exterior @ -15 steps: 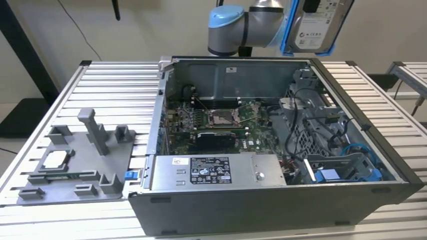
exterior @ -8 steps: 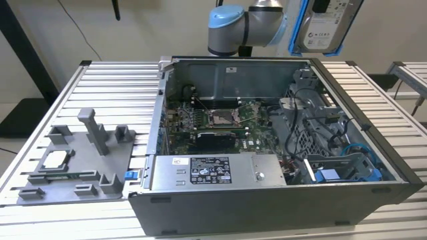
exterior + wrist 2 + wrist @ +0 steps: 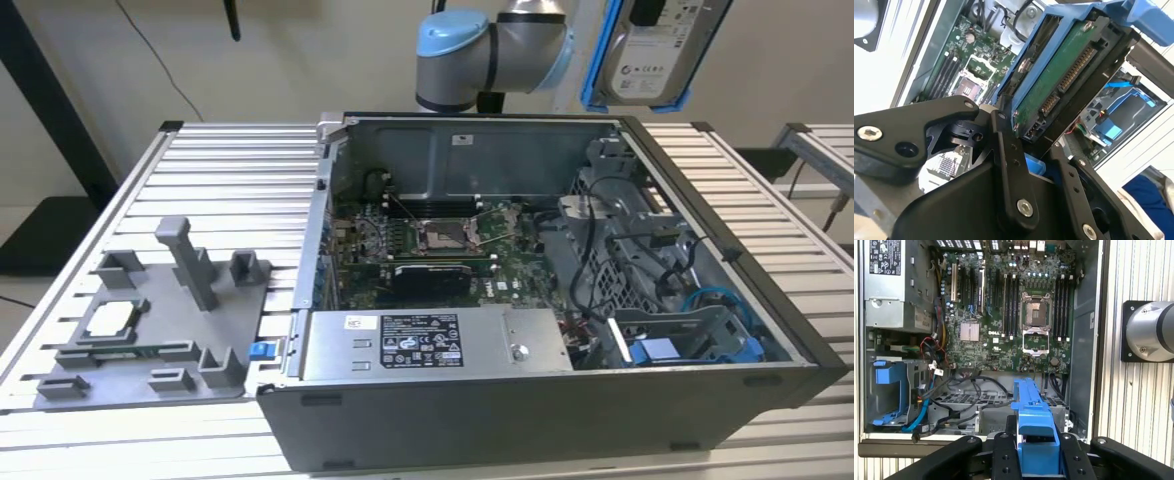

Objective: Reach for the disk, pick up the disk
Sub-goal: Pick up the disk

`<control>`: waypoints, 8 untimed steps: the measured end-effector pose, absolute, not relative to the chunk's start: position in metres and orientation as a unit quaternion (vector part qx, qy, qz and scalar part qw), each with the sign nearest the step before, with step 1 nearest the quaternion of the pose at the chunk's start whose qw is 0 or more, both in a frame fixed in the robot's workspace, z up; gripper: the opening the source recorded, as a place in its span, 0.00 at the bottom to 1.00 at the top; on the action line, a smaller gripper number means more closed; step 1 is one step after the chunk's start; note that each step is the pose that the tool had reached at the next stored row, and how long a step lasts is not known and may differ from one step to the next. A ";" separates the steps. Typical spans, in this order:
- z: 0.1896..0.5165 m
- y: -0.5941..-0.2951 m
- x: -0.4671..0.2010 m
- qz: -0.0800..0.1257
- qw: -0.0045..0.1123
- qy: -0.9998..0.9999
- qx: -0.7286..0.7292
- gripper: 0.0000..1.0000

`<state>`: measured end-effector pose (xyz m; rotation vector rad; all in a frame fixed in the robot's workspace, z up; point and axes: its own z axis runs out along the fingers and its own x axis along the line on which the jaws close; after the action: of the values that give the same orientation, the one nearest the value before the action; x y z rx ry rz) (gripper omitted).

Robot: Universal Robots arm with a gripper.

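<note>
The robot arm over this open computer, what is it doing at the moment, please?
The arm's hand is shut on the disk, a silver-grey hard drive with blue side rails. In the exterior view the disk hangs high above the open computer case, clear of it, beside the arm's blue-capped joint. In the first wrist view the motherboard lies below, and a blue drive bracket sits inside the case. So the disk is already picked up.

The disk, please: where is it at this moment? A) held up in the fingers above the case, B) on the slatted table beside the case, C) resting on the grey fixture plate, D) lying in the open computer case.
A: in the exterior view the disk hangs high above the open computer case, and the second wrist view shows the fingers clamped on its blue-railed edge.
</note>
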<state>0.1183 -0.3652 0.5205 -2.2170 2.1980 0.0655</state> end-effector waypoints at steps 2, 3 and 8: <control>0.520 -0.365 0.118 0.021 0.010 0.704 -0.710 0.00; 0.520 -0.365 0.118 0.021 0.010 0.704 -0.710 0.00; 0.520 -0.365 0.118 0.021 0.010 0.704 -0.710 0.00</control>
<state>0.1180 -0.3651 0.5204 -2.2169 2.1979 0.0655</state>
